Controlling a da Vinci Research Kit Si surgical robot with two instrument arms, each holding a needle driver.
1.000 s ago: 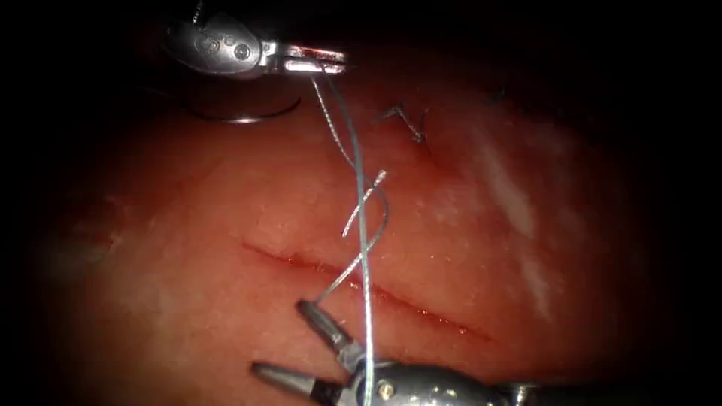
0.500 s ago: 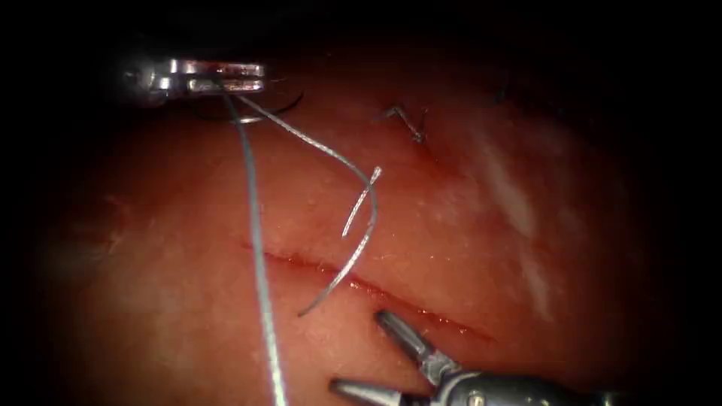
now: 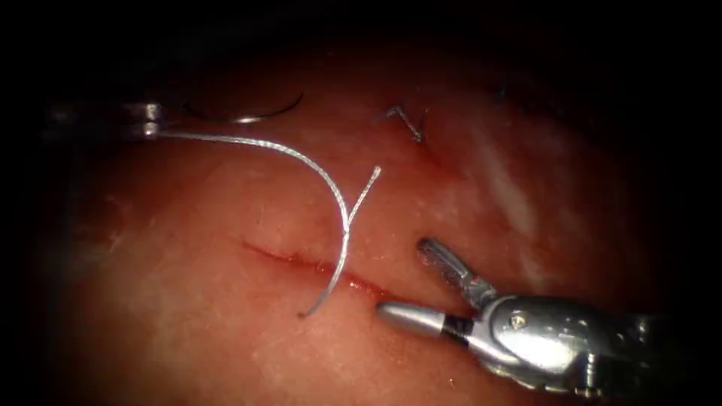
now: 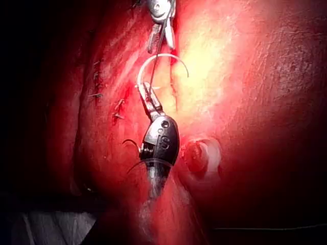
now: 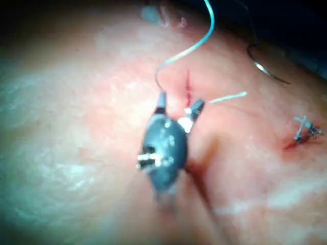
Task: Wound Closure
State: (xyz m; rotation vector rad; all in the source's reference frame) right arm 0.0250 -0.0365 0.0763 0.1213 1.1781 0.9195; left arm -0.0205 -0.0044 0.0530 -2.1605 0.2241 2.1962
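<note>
Endoscope view: shows the left tool (image 3: 147, 124) far out to the left, jaws closed on the thread (image 3: 301, 154); traces that thread arcing away from those jaws, over the cut (image 3: 361, 286) and down into the tissue (image 3: 188, 316) on the cut's left side; finds a short free tail (image 3: 365, 194) standing up on the right side, up and left of the right tool (image 3: 421, 286); shows that tool with jaws spread wide astride the cut, holding nothing; places the needle (image 3: 244, 118) loose on the tissue just beyond the left jaws, out of the tissue, its curve lying crosswise, far from the right jaws. Left wrist view: confirms the left tool (image 4: 149, 97) pinching the thread (image 4: 158, 57) looping ahead of it, with the right tool (image 4: 161, 23) further ahead. Right wrist view: shows the right tool (image 5: 180, 102) gaping and empty over the cut (image 5: 187, 84), tail (image 5: 230, 96) just beside one jaw, needle (image 5: 263, 69) well beyond. Judged from this: tail nearer the right tool, needle nearer the left
</note>
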